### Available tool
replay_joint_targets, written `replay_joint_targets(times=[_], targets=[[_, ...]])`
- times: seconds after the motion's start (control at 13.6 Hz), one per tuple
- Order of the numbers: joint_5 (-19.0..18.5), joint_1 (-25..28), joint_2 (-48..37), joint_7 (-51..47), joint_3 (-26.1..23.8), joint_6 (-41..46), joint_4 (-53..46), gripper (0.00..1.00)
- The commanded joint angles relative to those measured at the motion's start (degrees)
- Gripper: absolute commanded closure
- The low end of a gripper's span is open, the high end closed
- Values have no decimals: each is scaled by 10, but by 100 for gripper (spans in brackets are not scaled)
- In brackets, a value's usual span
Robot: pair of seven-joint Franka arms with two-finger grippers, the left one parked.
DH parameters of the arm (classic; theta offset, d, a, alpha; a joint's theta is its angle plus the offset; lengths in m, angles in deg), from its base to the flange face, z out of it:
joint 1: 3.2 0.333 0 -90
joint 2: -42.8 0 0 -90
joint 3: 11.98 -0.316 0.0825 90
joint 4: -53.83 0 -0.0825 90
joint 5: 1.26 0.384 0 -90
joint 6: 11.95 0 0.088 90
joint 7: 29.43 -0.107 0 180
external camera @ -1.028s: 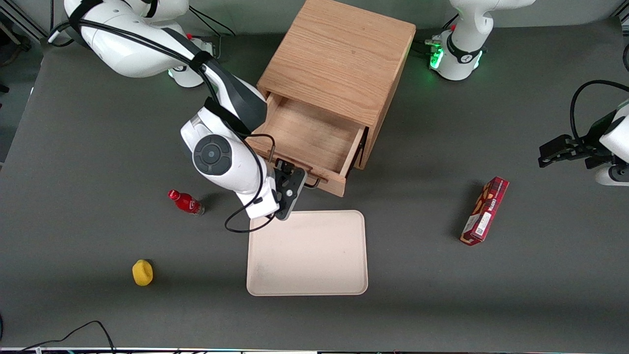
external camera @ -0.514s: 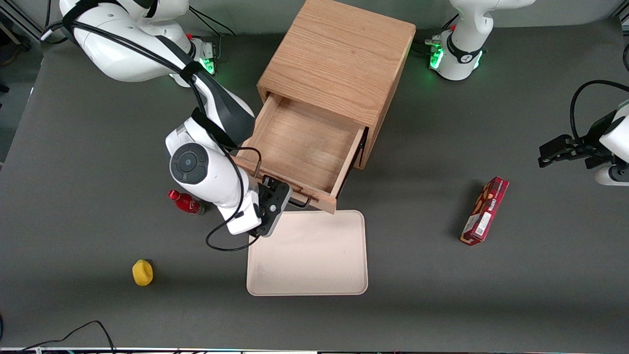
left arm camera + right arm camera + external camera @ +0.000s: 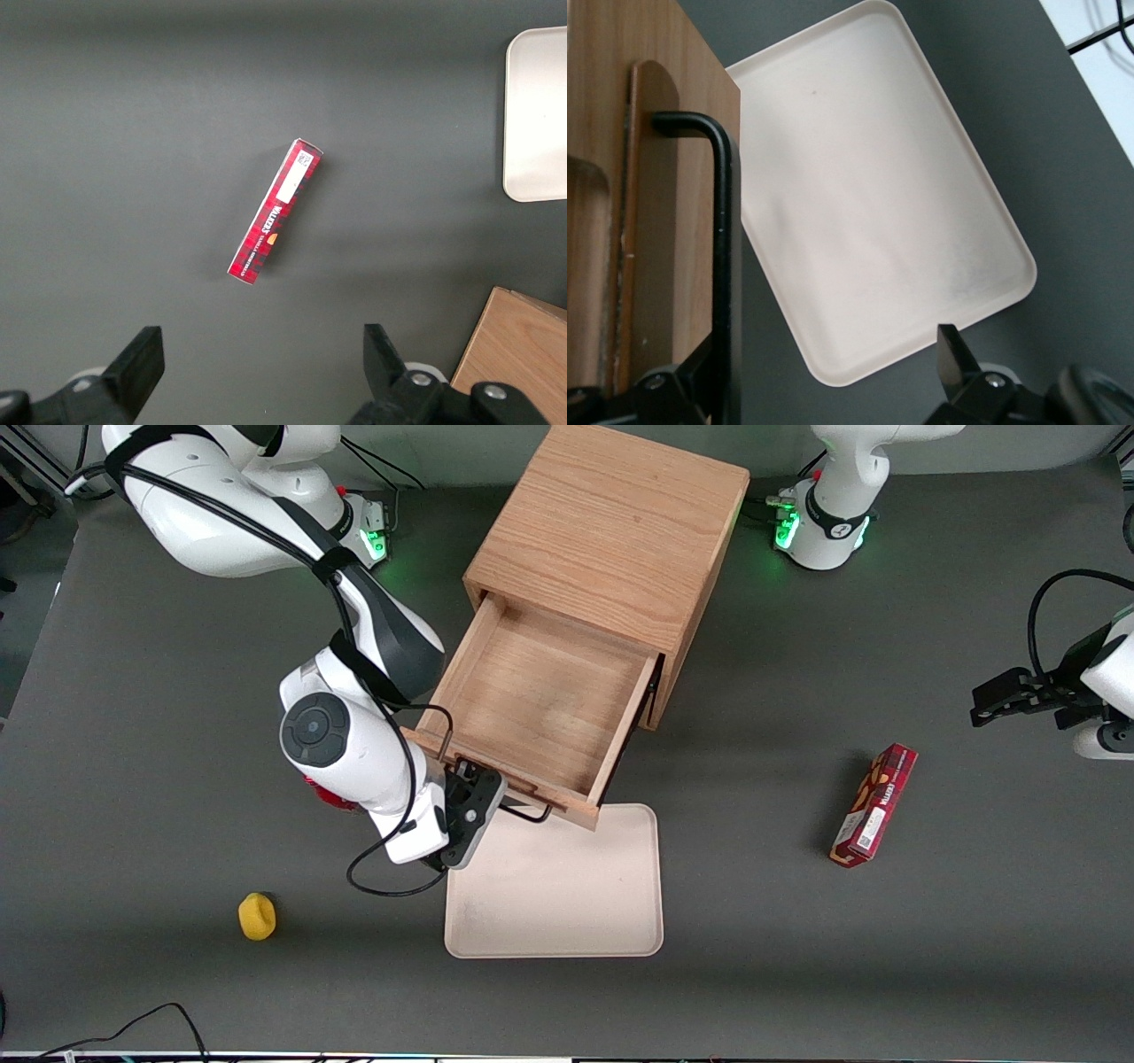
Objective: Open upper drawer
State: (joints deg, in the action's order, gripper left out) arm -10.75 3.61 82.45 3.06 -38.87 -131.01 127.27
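Observation:
The upper drawer point(image 3: 532, 691) of the wooden cabinet point(image 3: 611, 531) stands pulled far out, its inside bare. Its thin black wire handle point(image 3: 524, 812) runs along the drawer front point(image 3: 647, 221) on the side nearest the front camera. My gripper point(image 3: 483, 793) hangs at that handle, at the end toward the working arm. In the right wrist view the gripper point(image 3: 824, 367) is open wide. The black handle bar point(image 3: 723, 248) lies just inside one finger point(image 3: 687, 381), while the other finger point(image 3: 954, 359) is far off it over the table. The lower drawer is hidden under the open one.
A beige tray point(image 3: 554, 886) lies on the table just in front of the open drawer, partly under its front. A red bottle point(image 3: 328, 795) is mostly hidden by my arm. A yellow object point(image 3: 256, 916) lies nearer the camera. A red box point(image 3: 873, 806) lies toward the parked arm's end.
The upper drawer has slid farther out, toward the front camera and over the tray's edge. My gripper moved with its handle, and my arm now covers most of the red bottle.

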Motion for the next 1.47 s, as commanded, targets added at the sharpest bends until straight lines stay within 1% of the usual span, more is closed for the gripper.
replay_joint_targets(times=[0.0, 0.15, 0.22, 0.29, 0.37, 0.44, 0.59, 0.66, 0.73, 0.81, 0.88, 0.95, 1.03, 1.1, 1.17, 1.25, 1.39], targets=[[-9, 2, -2, 13, 4, -3, -8, 0], [-5, 2, -3, 7, 4, -2, -9, 0], [20, 2, -5, 3, 4, -1, -12, 0], [71, -4, -8, 2, 5, -1, -16, 0], [115, -7, -19, 1, 17, -1, -18, 0], [137, -2, -32, 1, 32, -1, -19, 0], [153, -8, -60, -2, 35, 5, -18, 0], [176, -14, -79, -3, 41, 6, -15, 0], [213, -20, -108, -24, 63, 25, -11, 0], [250, -19, -140, -76, 96, 83, -8, 0], [251, -10, -173, -117, 131, 119, -8, 0], [237, -11, -207, -170, 154, 146, 8, 0], [218, -20, -247, -221, 162, 171, 34, 0], [190, -36, -278, -256, 163, 188, 61, 0], [169, -59, -301, -266, 163, 206, 83, 0], [160, -73, -322, -273, 163, 227, 105, 0], [132, -109, -369, -319, 163, 242, 152, 0]])
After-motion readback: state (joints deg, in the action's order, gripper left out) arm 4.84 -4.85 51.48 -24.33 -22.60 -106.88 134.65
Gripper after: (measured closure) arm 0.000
